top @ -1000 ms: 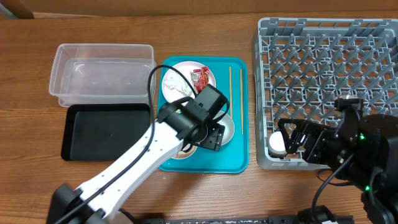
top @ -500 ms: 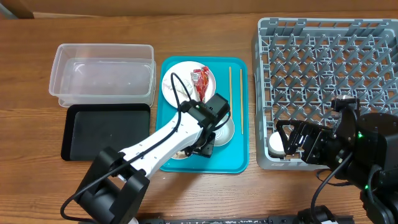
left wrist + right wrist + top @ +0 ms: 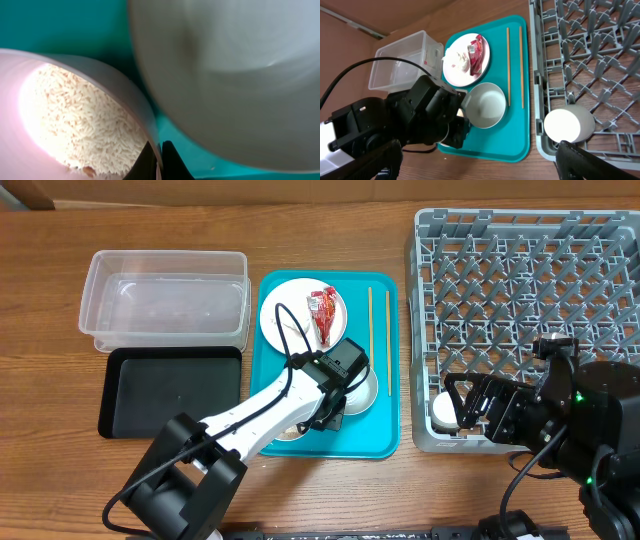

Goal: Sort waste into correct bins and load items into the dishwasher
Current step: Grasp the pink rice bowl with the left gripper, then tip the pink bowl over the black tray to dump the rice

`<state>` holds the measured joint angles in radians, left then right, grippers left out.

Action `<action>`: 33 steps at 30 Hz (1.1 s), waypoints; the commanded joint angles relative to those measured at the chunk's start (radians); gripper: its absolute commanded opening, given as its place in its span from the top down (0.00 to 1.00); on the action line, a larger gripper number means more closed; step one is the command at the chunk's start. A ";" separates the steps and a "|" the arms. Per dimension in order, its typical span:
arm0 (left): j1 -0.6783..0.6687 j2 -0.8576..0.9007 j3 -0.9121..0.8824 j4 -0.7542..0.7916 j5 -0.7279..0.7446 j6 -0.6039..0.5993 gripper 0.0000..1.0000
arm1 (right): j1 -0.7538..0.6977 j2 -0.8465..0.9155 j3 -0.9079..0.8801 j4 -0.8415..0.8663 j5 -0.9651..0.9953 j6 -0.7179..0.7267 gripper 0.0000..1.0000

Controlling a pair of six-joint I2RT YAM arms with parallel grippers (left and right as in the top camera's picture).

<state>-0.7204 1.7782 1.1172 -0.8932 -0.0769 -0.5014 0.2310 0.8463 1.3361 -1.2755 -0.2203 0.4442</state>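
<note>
In the left wrist view a white bowl (image 3: 20, 115) carries loose rice scraps (image 3: 80, 120). My left gripper (image 3: 160, 159) is shut on that bowl's rim, one black fingertip on each side. Another pale bowl (image 3: 235, 75) stands right beside it. From overhead my left gripper (image 3: 327, 413) is low over the teal tray (image 3: 385, 435), and the arm hides most of the rice bowl. The small plate (image 3: 285, 320) holds a red wrapper (image 3: 324, 310) and a white tissue (image 3: 457, 59). Two chopsticks (image 3: 371, 330) lie on the tray's right side. My right gripper (image 3: 462, 406) is open by the cup (image 3: 443, 412) in the grey dish rack (image 3: 530, 300).
The clear tub (image 3: 165, 300) sits at the back left, with the black tray (image 3: 170, 390) just in front of it. The rack fills the right side of the table, with its front left corner holding the cup (image 3: 569, 125). Bare wood runs along the front edge.
My left gripper has come down beside the other bowl and closed on the rice bowl's rim. The right arm and the cup have not moved.
</note>
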 commanded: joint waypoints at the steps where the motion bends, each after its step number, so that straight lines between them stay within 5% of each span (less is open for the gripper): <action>1: 0.007 -0.041 -0.015 -0.064 0.031 -0.016 0.96 | 0.006 -0.005 0.006 0.005 0.011 -0.007 0.00; 8: 0.138 -0.319 0.016 -0.113 0.195 -0.018 0.96 | 0.006 -0.005 0.006 0.006 0.011 -0.007 0.00; 15: 0.527 -0.477 0.015 -0.148 0.598 0.175 0.96 | 0.006 -0.005 0.006 0.005 0.021 -0.007 0.00; 23: 0.985 -0.368 -0.032 -0.210 1.079 0.502 0.96 | 0.006 -0.005 0.006 0.006 0.021 -0.007 0.00; 33: 1.260 -0.069 -0.066 -0.399 1.439 0.862 0.96 | 0.006 -0.005 0.006 0.006 0.021 -0.007 0.00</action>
<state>0.4778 1.6508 1.0550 -1.2396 1.1595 0.1501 0.2310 0.8463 1.3361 -1.2751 -0.2089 0.4438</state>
